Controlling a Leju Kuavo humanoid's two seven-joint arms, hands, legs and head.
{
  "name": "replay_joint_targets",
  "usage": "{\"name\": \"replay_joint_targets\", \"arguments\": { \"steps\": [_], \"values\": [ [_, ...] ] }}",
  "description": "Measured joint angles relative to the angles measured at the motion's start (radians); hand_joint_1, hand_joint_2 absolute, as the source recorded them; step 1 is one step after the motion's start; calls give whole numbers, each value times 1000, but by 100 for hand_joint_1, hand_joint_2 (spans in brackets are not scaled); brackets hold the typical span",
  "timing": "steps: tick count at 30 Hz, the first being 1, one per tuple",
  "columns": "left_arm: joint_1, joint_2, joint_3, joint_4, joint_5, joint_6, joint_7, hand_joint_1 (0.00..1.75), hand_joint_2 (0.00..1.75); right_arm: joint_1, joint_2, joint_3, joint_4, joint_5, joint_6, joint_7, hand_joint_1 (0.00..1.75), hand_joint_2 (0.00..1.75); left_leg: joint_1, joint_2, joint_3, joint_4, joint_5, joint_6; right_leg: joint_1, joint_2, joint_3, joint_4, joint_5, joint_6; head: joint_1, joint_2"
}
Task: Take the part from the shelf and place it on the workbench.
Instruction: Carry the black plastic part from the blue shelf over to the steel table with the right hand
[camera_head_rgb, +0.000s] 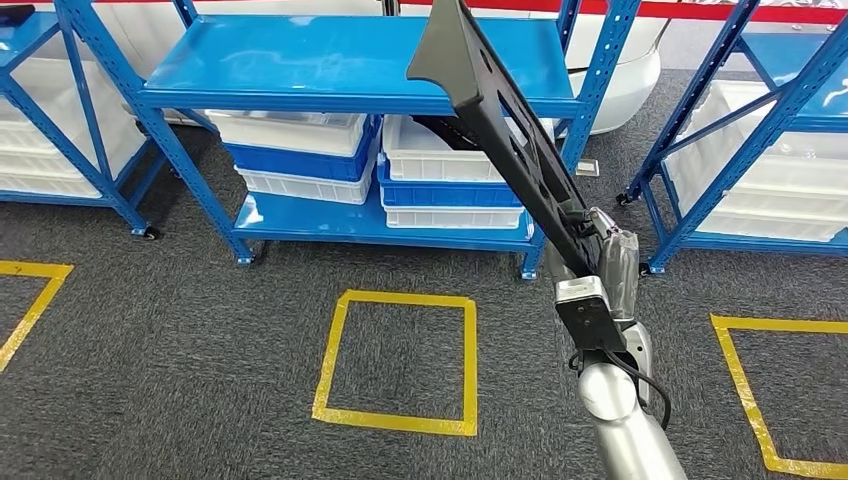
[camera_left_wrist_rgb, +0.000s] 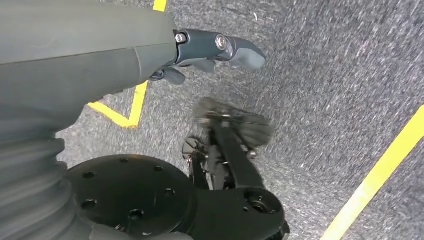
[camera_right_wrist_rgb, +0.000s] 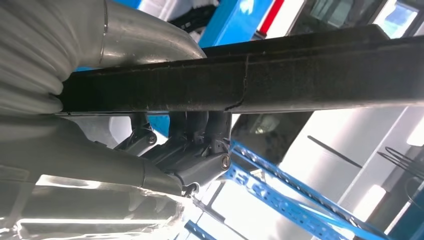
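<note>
The right hand (camera_head_rgb: 598, 236), right of centre in the head view, grips one end of the part (camera_head_rgb: 500, 120), a long black perforated bracket running up and left to the top of the frame, its free end in front of the blue shelf (camera_head_rgb: 350, 60). The part is clear of the shelf; the carry to the workbench appears to be the step in hand. The long overhang calls for a firm grip and a slow swing, keeping the free end away from the shelf uprights. The right wrist view supplies what the head view lacks: dark fingers (camera_right_wrist_rgb: 195, 125) wrapped against the part's underside. The left wrist view shows the left hand (camera_left_wrist_rgb: 215, 47), in the upper middle, holding nothing with fingers loosely extended, above grey carpet (camera_left_wrist_rgb: 340, 75) with yellow tape (camera_left_wrist_rgb: 380, 175).
</note>
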Motion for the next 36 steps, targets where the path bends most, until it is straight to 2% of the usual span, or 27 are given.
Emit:
{"name": "replay_joint_targets", "arguments": {
  "steps": [1, 2, 3, 4, 5, 6, 8, 10, 11, 13, 14, 15, 16, 17, 18, 20, 21, 23, 25, 27, 29, 30, 31, 32, 34, 35, 36],
  "values": [
    [0, 0, 0, 0, -1, 0, -6, 0, 175, -4, 1, 2, 6, -6, 1, 0, 175, 175, 1, 0, 20, -6, 19, 0, 0, 0, -10, 2, 6, 2, 0, 0],
    [0, 0, 0, 0, -2, 0, -8, 0, 175, -7, 2, 3, 11, -11, 3, 0, 175, 175, 3, 0, 60, -53, 44, 2, 0, -1, -18, 4, 11, 5, 0, 0],
    [0, 0, 0, 0, -2, 0, -8, 0, 175, -12, 2, 4, 16, -17, 4, -1, 175, 175, 4, -1, 112, -126, 62, 6, 1, -1, -24, 6, 15, 9, -1, 0],
    [-1, 1, 0, 0, -2, 0, -8, 0, 175, -16, 2, 5, 19, -24, 6, -2, 175, 175, 2, -2, 163, -202, 69, 12, 2, -1, -29, 8, 20, 14, 0, 0],
    [-1, 1, 0, 0, -1, -1, -8, 0, 175, -21, 3, 6, 22, -30, 7, -4, 175, 175, 0, -3, 199, -258, 67, 17, 4, -1, -33, 9, 24, 20, 0, 0],
    [-1, 1, 1, 0, 0, -1, -8, 0, 175, -25, 3, 7, 26, -35, 9, -6, 175, 175, -3, -4, 217, -291, 62, 21, 4, -2, -36, 9, 28, 27, -1, 0],
    [-1, 1, 1, 0, 3, -1, -6, 0, 175, -31, 5, 9, 31, -43, 13, -9, 175, 175, -7, -3, 218, -304, 65, 31, 6, -3, -40, 8, 35, 40, -3, 0],
    [0, 0, 2, 0, 4, -1, -5, 0, 175, -36, 6, 10, 36, -47, 14, -11, 175, 175, -5, 1, 215, -314, 77, 49, 6, -1, -58, 33, 18, 44, -2, 0],
    [0, -1, 2, 0, 5, -1, -4, 0, 175, -37, 6, 10, 38, -48, 14, -12, 175, 175, -4, 3, 211, -318, 84, 57, 7, 0, -79, 77, -7, 41, 0, 0],
    [0, -1, 2, 0, 6, -1, -2, 0, 175, -38, 6, 12, 43, -49, 14, -12, 175, 175, -6, 4, 200, -318, 91, 65, 5, 1, -140, 215, -72, 34, 4, 0],
    [0, -1, 2, 0, 6, -1, -1, 0, 175, -37, 7, 12, 45, -49, 14, -12, 175, 175, -7, 5, 196, -318, 93, 66, 5, 1, -167, 280, -96, 34, 4, 0],
    [1, -1, 2, 0, 6, -1, 0, 0, 175, -36, 7, 13, 48, -49, 14, -12, 175, 175, -7, 5, 192, -317, 95, 66, 5, 1, -177, 311, -104, 39, 5, 0],
    [2, -2, 2, 0, 6, -1, 1, 0, 175, -35, 7, 13, 50, -49, 13, -12, 175, 175, -7, 4, 191, -317, 97, 65, 5, 1, -166, 300, -95, 46, 6, 0],
    [2, -3, 2, 0, 6, -1, 2, 0, 175, -35, 7, 13, 51, -49, 13, -12, 175, 175, -7, 4, 191, -316, 98, 64, 4, 1, -135, 248, -72, 55, 6, 0],
    [3, -4, 2, 0, 6, -2, 2, 0, 175, -35, 7, 13, 51, -49, 13, -12, 175, 175, -7, 3, 190, -314, 98, 62, 3, 1, -93, 170, -42, 63, 6, 0],
    [3, -6, 2, 0, 6, -2, 3, 0, 175, -36, 7, 12, 52, -45, 12, -13, 175, 175, -12, 3, 184, -306, 96, 55, 4, 1, -30, 43, -2, 65, 6, 0],
    [3, -6, 2, 0, 6, -2, 3, 0, 175, -36, 7, 12, 52, -43, 12, -15, 175, 175, -15, 3, 179, -302, 97, 50, 5, 2, -19, 17, 4, 61, 5, 0],
    [4, -6, 2, 0, 6, -2, 4, 0, 175, -33, 6, 12, 52, -40, 11, -16, 175, 175, -16, 2, 173, -298, 100, 42, 5, 4, -23, 15, 7, 50, 4, 0],
    [5, -6, 2, 0, 6, -2, 4, 0, 175, -33, 6, 11, 52, -36, 9, -17, 175, 175, -12, 2, 164, -280, 84, 34, -2, 4, -24, 14, 11, 40, 3, 0],
    [6, -6, 2, 0, 6, -2, 4, 0, 175, -33, 6, 11, 52, -26, 5, -18, 175, 175, -8, 1, 126, -192, 26, 23, -7, 4, -24, 13, 14, 26, 0, 0],
    [7, -6, 2, 0, 5, -2, 4, 0, 175, -32, 7, 11, 52, -16, 1, -18, 175, 175, -5, 1, 65, -54, -37, 15, -4, 3, -26, 13, 15, 19, -2, 0],
    [8, -6, 2, 0, 5, -2, 4, 0, 175, -31, 7, 11, 52, -13, 0, -18, 175, 175, -3, 1, 46, -11, -48, 13, -3, 3, -27, 13, 16, 18, -2, 0],
    [9, -6, 2, 0, 4, -2, 4, 0, 175, -30, 7, 11, 52, -11, -1, -18, 175, 175, -2, 1, 46, -8, -37, 14, -2, 3, -28, 14, 16, 17, -2, 0],
    [10, -6, 2, 0, 4, -2, 4, 0, 175, -30, 7, 11, 52, -11, -2, -18, 175, 175, -2, 1, 68, -49, -8, 16, -1, 4, -27, 14, 17, 17, -2, 0],
    [10, -6, 2, 0, 4, -1, 4, 0, 175, -30, 8, 11, 52, -9, -2, -18, 175, 175, -3, -1, 141, -187, 57, 25, 0, 6, -25, 15, 17, 17, -2, 0],
    [9, -5, 2, 0, 4, -1, 3, 0, 175, -31, 8, 11, 52, -9, -3, -18, 175, 175, -5, -2, 168, -242, 75, 29, 3, 7, -27, 16, 17, 18, -2, 0],
    [9, -5, 2, 0, 4, -1, 3, 0, 175, -31, 8, 11, 52, -9, -4, -18, 175, 175, -7, -3, 182, -272, 80, 32, 6, 7, -29, 17, 18, 21, -2, 0]
  ]
}}
